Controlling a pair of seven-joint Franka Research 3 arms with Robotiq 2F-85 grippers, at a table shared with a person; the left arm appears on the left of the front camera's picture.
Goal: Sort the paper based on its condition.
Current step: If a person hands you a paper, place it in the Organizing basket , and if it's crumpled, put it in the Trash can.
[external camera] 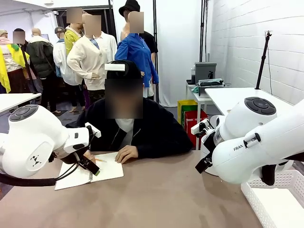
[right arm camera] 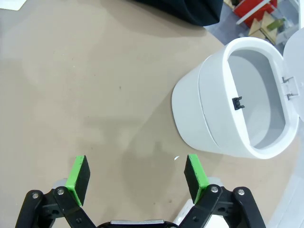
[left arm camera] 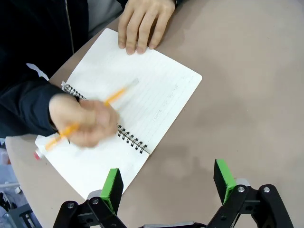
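Left wrist view: the left gripper (left arm camera: 167, 175), jaws spread, hangs beside the open notebook (left arm camera: 156, 90) at the far edge of the table (left arm camera: 247, 95), where a hand (left arm camera: 83, 118) holds a pencil (left arm camera: 116, 96) over faint, unreadable writing. Right wrist view: the right gripper (right arm camera: 137, 168), jaws spread, hangs beside a white bin (right arm camera: 209, 114). Front view: the right arm (external camera: 256, 152) reads "FRA"; a basket (external camera: 275, 194) occupies the near right corner.

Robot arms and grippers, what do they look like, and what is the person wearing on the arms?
The left arm and right arm are glossy white with rounded joints and dark round caps. A black cable loops under the left; the right bears black lettering. The left gripper and right gripper are black with green pads. The person's sleeve is black.
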